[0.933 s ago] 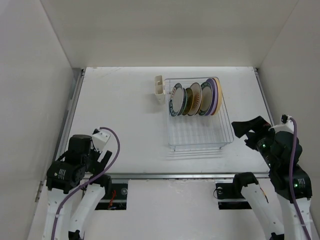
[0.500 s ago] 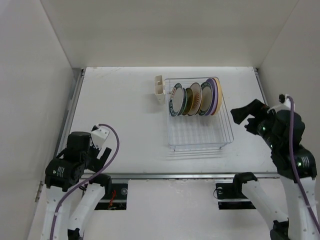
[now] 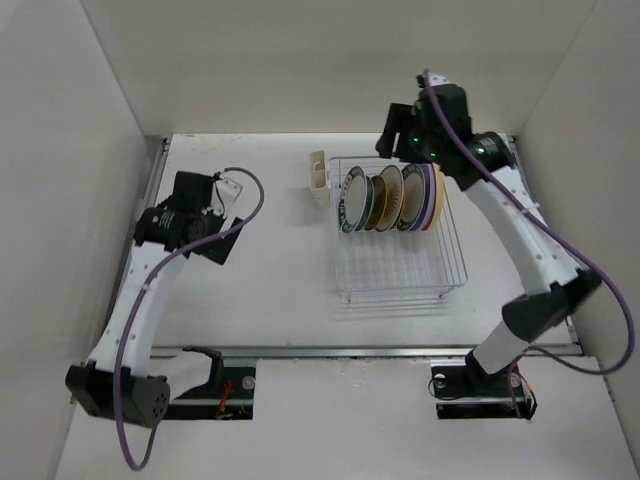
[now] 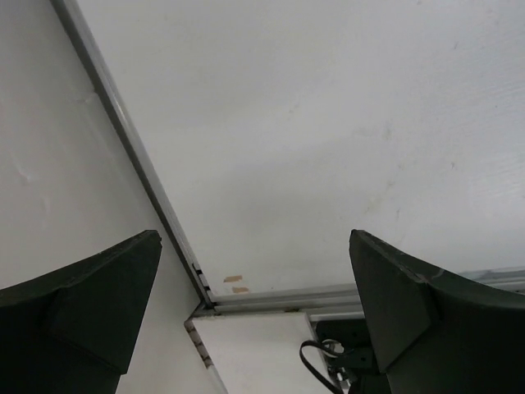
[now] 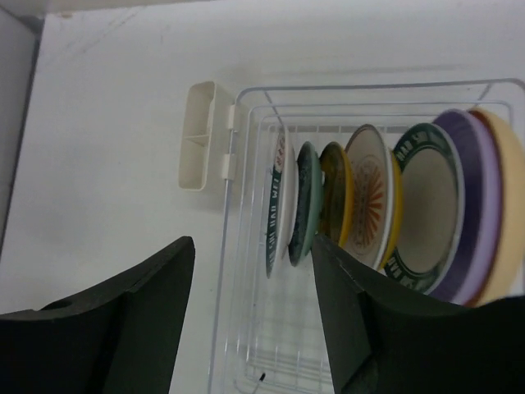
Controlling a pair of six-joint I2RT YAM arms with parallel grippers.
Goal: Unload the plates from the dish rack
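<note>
The dish rack (image 3: 400, 288) is a white wire basket at the middle right of the table. Several plates (image 3: 390, 198) stand on edge in its far end. In the right wrist view they read, left to right: a white plate with a teal rim (image 5: 279, 201), a green one, an amber one (image 5: 335, 197), one with an orange centre (image 5: 373, 193), a green-rimmed one, a lavender one (image 5: 472, 205) and a tan one (image 5: 509, 193). My right gripper (image 3: 398, 140) hangs open and empty above the rack's far end (image 5: 254, 328). My left gripper (image 3: 210, 245) is open and empty over the left of the table (image 4: 253, 238).
A small cream utensil cup (image 3: 318, 178) hangs on the rack's far left corner, also in the right wrist view (image 5: 198, 135). The enclosure's walls stand at the left, right and back. A metal rail (image 4: 131, 139) edges the table on the left.
Both arms have risen from the near edge. The right arm has swung far forward to above the plates. The left arm has reached out over the left of the table.
</note>
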